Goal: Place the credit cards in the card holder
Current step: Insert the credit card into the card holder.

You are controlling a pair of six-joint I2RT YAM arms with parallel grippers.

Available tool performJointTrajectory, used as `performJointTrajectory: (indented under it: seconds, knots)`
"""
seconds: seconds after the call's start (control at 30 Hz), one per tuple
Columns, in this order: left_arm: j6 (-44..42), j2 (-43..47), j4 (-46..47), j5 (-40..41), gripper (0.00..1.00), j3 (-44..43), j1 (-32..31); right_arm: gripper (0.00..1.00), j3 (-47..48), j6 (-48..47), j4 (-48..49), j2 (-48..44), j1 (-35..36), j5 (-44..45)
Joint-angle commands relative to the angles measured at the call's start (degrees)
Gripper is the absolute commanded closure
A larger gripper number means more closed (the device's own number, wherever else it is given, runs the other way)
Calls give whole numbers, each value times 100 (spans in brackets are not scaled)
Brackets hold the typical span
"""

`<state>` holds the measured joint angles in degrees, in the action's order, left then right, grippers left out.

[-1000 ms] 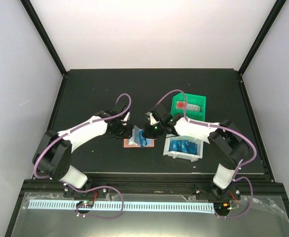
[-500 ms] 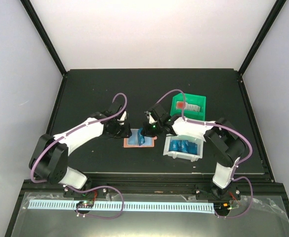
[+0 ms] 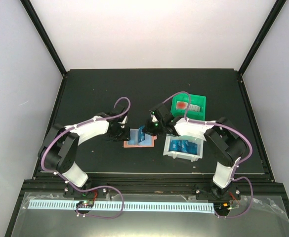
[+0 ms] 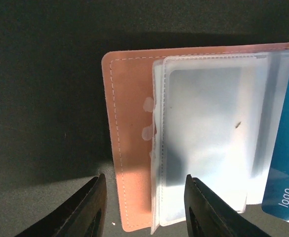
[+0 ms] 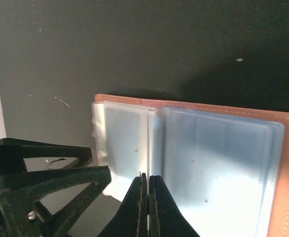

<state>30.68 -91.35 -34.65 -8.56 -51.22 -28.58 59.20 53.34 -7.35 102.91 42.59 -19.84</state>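
Observation:
The salmon-pink card holder (image 3: 132, 142) lies open on the black table, its clear pockets (image 4: 208, 143) facing up. My left gripper (image 3: 122, 132) is open and empty, its fingers (image 4: 96, 207) straddling the holder's left edge (image 4: 129, 148) just above it. My right gripper (image 3: 152, 129) is shut on a blue credit card (image 3: 143, 134), held on edge over the pockets. That card shows as a thin line between the fingertips (image 5: 140, 190) in the right wrist view and as a blue face (image 4: 287, 163) in the left wrist view. The holder (image 5: 223, 163) lies below.
A white bin (image 3: 184, 157) with more blue cards (image 3: 182, 146) sits right of the holder. A green bin (image 3: 188, 98) holding a pink and white item stands behind it. My left fingers (image 5: 45, 182) show close by in the right wrist view.
The left gripper has shifted slightly down to the holder's left edge. The right gripper has edged slightly toward the back of the table with the blue card, still over the open pockets.

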Motion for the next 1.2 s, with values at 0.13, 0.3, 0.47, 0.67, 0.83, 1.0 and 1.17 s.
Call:
performJointTrajectory:
  seconds: [0.13, 0.3, 0.47, 0.67, 0.83, 1.0, 1.17]
  knots:
    - [62, -148, 20, 150, 59, 85, 25, 99, -93, 405, 642, 290, -27, -214]
    - [62, -205, 37, 131, 59, 139, 19, 99, -117, 385, 569, 251, -30, -99]
    - [69, -233, 56, 151, 63, 152, 19, 99, -198, 308, 438, -22, -23, 266]
    - [64, -271, 57, 140, 69, 151, 21, 99, -126, 179, 197, -46, -23, 417]
    - [66, -270, 57, 122, 72, 154, 24, 99, -102, 237, 483, 185, -24, 18]
    - [69, -268, 60, 118, 74, 180, 20, 99, -181, 354, 870, 309, -23, -307]
    - [57, -256, 61, 105, 78, 174, 25, 99, -192, 371, 925, 465, -23, -328]
